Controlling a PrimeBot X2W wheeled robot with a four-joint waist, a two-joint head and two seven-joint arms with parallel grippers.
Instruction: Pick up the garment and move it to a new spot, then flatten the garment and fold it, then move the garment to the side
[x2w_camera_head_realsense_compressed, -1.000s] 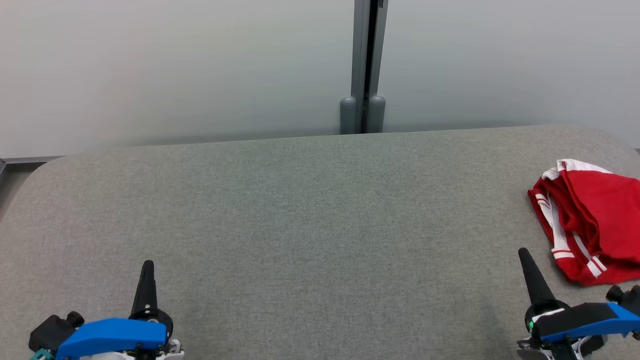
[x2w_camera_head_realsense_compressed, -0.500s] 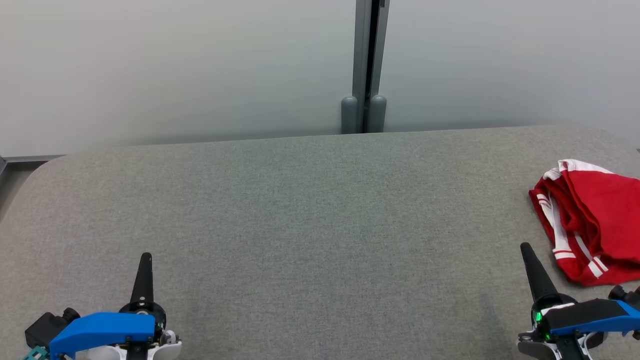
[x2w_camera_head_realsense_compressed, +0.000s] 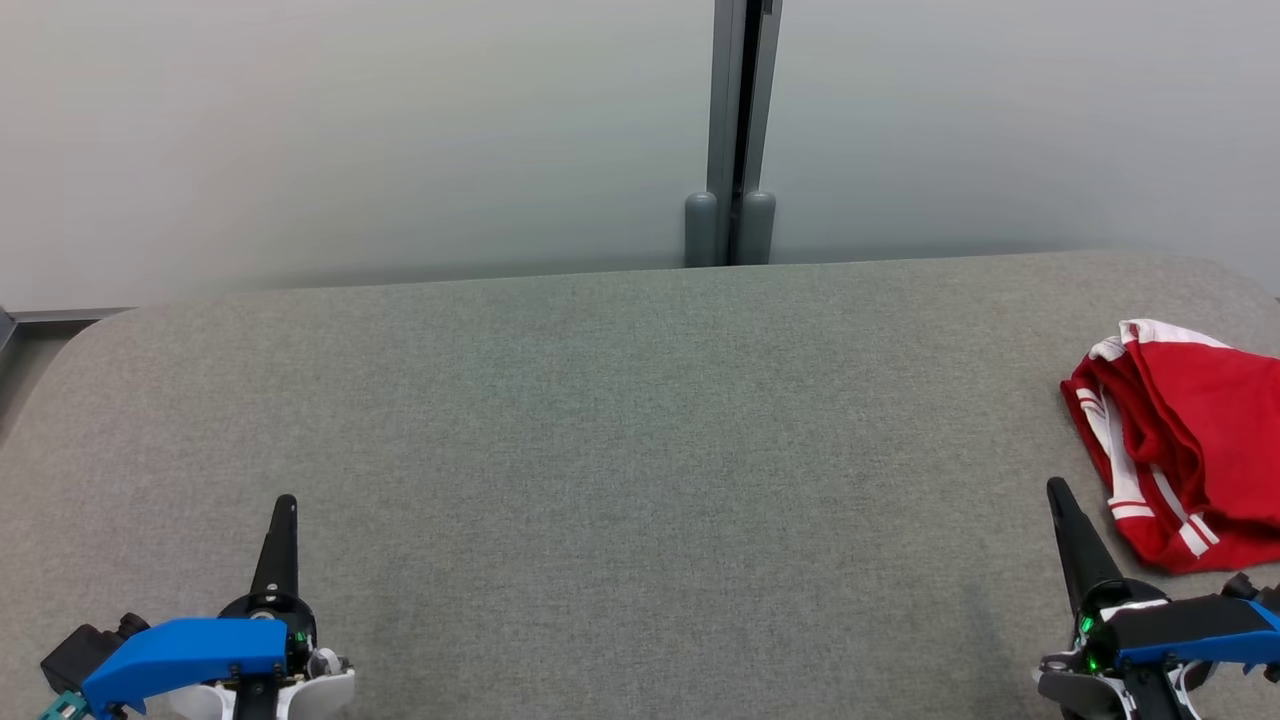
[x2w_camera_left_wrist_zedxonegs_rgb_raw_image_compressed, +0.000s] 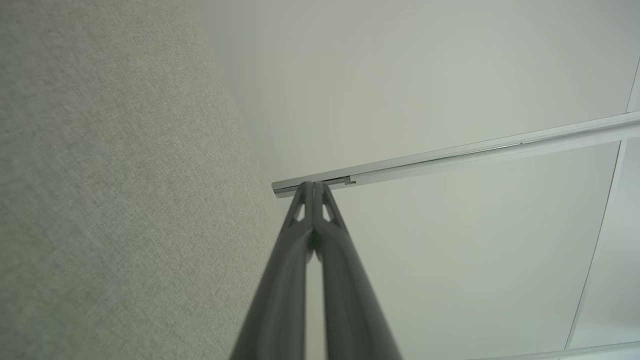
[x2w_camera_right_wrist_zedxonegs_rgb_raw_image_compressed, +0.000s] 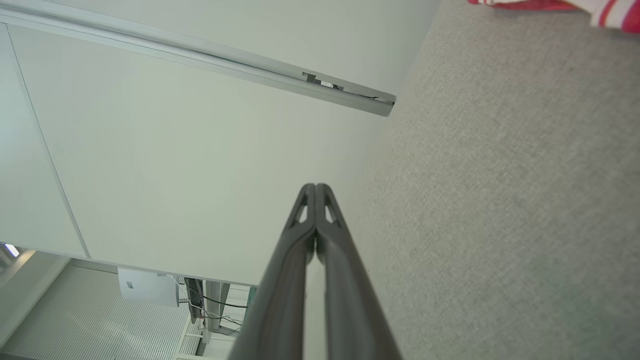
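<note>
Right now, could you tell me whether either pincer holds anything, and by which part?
Nothing is held: the left pincer and right pincer are shut, empty; the garment lies apart.

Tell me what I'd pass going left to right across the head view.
left gripper, shut → grey wall post beyond the table → right gripper, shut, fingertips just left of the cloth → red and white garment, folded at the table's right end.

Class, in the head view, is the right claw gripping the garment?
No, the shut right claw stands apart from the garment on the grey surface.
</note>
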